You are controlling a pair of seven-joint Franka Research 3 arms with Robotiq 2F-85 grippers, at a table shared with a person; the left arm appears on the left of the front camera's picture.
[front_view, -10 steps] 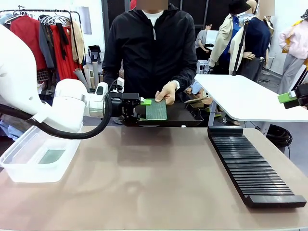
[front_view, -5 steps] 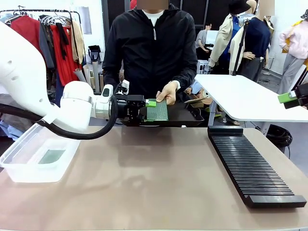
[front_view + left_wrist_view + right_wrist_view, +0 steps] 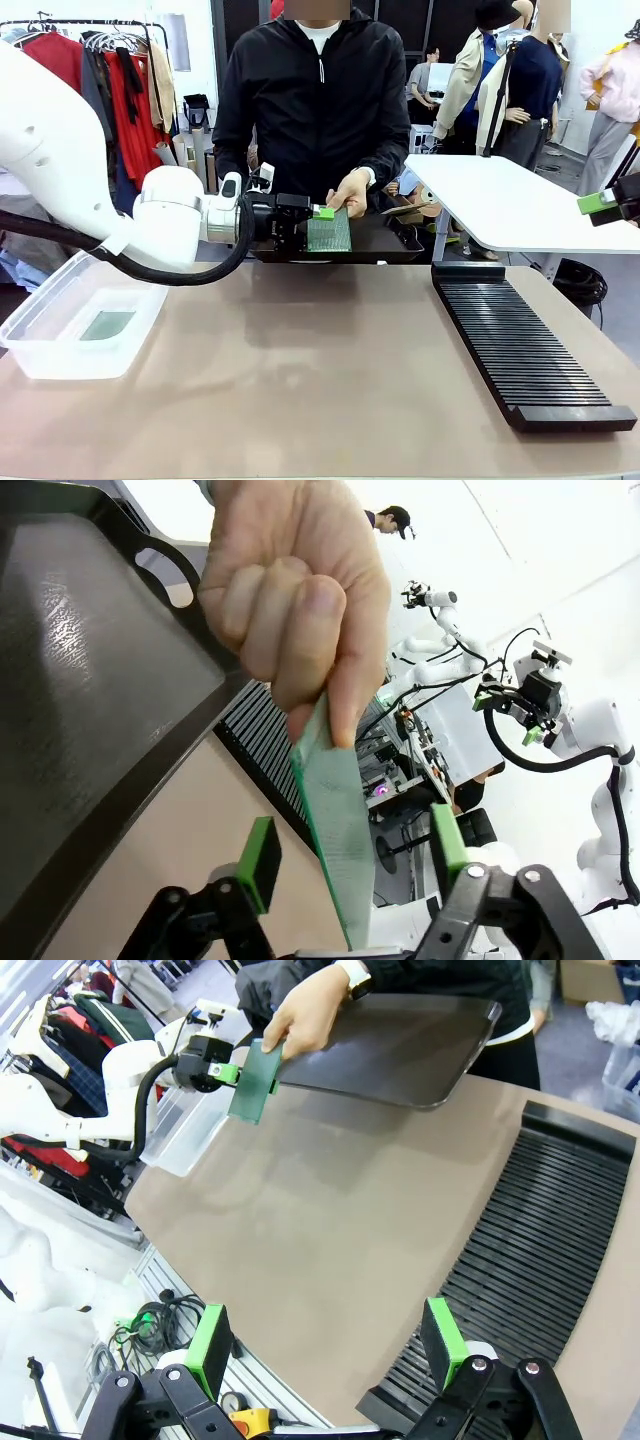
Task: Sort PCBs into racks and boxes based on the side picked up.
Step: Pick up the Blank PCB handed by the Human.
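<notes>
You're at the handover step. The person's hand [image 3: 350, 192] holds a green board [image 3: 329, 232] by its top edge over the dark tray [image 3: 385, 240], at about 12 o'clock on the table [image 3: 300, 400]. Your left gripper [image 3: 322, 212] meets it from the 9 o'clock side. In the left wrist view the board runs edge-on between the two green pads [image 3: 258, 850], with the fingers spread and a gap on each side. I'd say nothing is pinched yet, though the wide-angle view makes the last sliver of gap hard to judge. The right gripper [image 3: 325, 1343] hangs off at 3 o'clock, fingers spread and empty.

For the next move, close squarely on the board's lower part, well below the person's fingertips, and wait for the hand to let go before you pull away. In the front view the gridded light face looks toward the camera. That should settle whether the board goes to the slotted rack [image 3: 520, 345] at 4 o'clock or the clear tub [image 3: 60, 345] at 8 o'clock, where another board [image 3: 107, 324] already lies.

Compared with a second ago, your left arm has pushed further toward 3 o'clock. The pads then sat at the board's left edge and now straddle it. The board looks about as wide as before. The hand, tub and rack sit where they were.
</notes>
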